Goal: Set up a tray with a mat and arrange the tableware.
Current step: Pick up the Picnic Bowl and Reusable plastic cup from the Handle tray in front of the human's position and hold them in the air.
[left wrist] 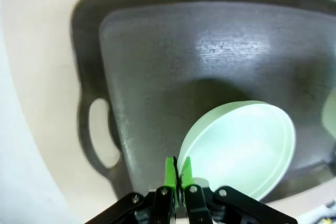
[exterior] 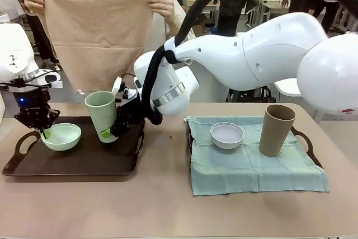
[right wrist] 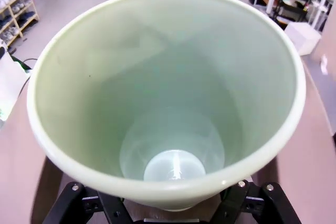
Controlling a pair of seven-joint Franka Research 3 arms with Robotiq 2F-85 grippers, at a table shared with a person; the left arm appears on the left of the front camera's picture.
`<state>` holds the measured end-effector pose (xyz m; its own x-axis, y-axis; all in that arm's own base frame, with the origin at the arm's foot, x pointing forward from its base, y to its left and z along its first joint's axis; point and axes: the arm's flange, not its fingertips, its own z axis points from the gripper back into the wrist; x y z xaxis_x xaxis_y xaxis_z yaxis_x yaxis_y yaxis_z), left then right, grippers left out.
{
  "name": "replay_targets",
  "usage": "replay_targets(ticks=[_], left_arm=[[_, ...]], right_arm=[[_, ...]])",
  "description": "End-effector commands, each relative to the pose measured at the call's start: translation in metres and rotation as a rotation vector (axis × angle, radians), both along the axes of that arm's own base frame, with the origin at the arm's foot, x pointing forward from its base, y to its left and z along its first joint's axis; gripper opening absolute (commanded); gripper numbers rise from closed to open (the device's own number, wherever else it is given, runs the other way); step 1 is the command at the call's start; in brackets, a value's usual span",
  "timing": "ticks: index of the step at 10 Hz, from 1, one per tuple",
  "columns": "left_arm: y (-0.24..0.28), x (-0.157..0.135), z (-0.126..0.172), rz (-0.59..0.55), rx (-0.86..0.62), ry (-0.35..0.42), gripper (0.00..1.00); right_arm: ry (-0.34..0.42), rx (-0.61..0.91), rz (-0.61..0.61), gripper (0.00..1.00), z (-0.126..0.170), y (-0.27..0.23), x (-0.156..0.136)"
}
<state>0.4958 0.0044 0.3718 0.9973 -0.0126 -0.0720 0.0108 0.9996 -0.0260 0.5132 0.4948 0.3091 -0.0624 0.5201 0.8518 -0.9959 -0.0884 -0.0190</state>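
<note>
A mint green bowl (exterior: 62, 136) is held just above the left of a dark tray (exterior: 78, 163). My left gripper (exterior: 42, 131) is shut on the bowl's near-left rim. In the left wrist view its green pads (left wrist: 169, 173) pinch the rim of the bowl (left wrist: 241, 148) over the tray (left wrist: 173, 61). My right gripper (exterior: 116, 128) has reached across and is shut on a mint green tumbler (exterior: 102, 113). The tumbler stands slightly tilted over the tray's middle, and its open mouth (right wrist: 168, 87) faces the right wrist camera. Across the table a person holds up a tan mat (exterior: 95, 32) with both hands.
A second dark tray (exterior: 309, 146) at the right carries a pale green mat (exterior: 251, 166), a pale bluish-white bowl (exterior: 227, 135) and a tan-brown tumbler (exterior: 277, 130). My right arm (exterior: 246, 54) spans the table's middle. Bare tabletop (exterior: 162, 205) lies along the near edge.
</note>
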Motion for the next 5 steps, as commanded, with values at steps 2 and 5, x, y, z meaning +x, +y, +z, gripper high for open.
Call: replay_targets(ticks=[2,5], left_arm=[[0.003,-0.031,0.057,0.014,-0.023,-0.001,0.0],[0.005,-0.07,0.137,0.014,-0.027,-0.117,0.0]], right_arm=[[-0.044,0.025,-0.004,0.01,0.065,-0.033,-0.032],[-0.071,0.035,-0.016,0.01,0.129,-0.044,-0.052]])
